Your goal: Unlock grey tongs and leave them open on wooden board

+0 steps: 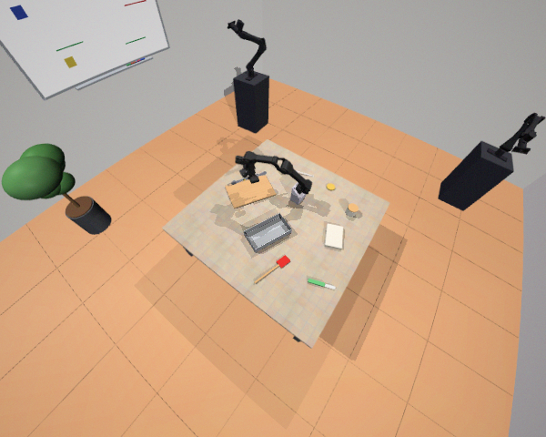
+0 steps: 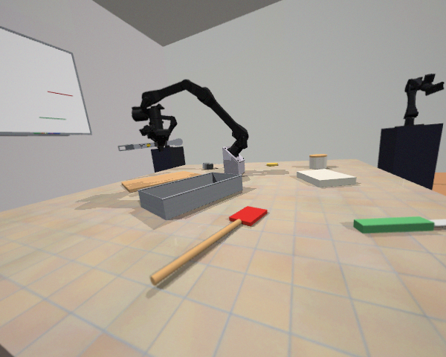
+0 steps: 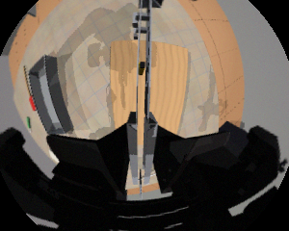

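Note:
My gripper (image 1: pixel 251 179) (image 2: pixel 160 147) (image 3: pixel 140 122) is shut on the grey tongs (image 1: pixel 235 181) (image 2: pixel 131 146) (image 3: pixel 148 82) and holds them in the air above the wooden board (image 1: pixel 249 193) (image 2: pixel 150 180) (image 3: pixel 169 77). In the exterior view the tongs lie nearly level, with the squared end to the left and the rounded tip end to the right, slightly higher. In the wrist view their two arms run close together, almost parallel. Whether the lock is released cannot be told. The roasting tin (image 1: pixel 272 242) (image 2: pixel 196 200) (image 3: pixel 39 96) stands beside the board, with no tongs on it.
A red-headed spatula (image 1: pixel 283 261) (image 2: pixel 248 215) lies in front of the tin. A green-handled tool (image 1: pixel 317 282) (image 2: pixel 392 224), a white block (image 1: pixel 334 236) (image 2: pixel 325 177) and a jar (image 1: pixel 352 208) (image 2: pixel 317 161) are to the right. A yellow object (image 1: pixel 330 187) (image 2: pixel 271 164) lies behind.

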`<state>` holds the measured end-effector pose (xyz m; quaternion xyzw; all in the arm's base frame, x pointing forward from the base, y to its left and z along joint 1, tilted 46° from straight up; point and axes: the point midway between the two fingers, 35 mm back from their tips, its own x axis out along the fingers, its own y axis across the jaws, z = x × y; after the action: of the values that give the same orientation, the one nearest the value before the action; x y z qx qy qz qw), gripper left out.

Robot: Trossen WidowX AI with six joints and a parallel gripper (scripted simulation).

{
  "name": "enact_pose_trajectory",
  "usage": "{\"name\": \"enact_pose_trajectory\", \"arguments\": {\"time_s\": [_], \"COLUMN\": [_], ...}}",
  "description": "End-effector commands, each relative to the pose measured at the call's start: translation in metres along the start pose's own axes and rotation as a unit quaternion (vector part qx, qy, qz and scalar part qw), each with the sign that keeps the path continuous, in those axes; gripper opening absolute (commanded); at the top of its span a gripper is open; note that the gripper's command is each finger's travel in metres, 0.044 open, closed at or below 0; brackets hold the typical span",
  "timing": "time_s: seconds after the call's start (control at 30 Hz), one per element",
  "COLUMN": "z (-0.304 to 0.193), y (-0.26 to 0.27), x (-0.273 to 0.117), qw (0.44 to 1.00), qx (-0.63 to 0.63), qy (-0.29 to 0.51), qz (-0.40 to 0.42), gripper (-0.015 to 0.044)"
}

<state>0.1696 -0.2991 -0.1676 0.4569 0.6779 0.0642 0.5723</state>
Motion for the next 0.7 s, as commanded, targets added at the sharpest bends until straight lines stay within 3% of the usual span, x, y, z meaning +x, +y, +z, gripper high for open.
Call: {"name": "enact_pose_trajectory", "arguments": {"time_s": [0.0, 0.67], "z": [0.000, 0.004], "y": [-0.001, -0.002], "x": [-0.001, 0.030], "qw": [1.000, 1.000], "qx": [-0.003, -0.003], "qy": [0.002, 0.001], "qz": [-0.003, -0.003], "gripper": [-0.0150, -0.0150]}}
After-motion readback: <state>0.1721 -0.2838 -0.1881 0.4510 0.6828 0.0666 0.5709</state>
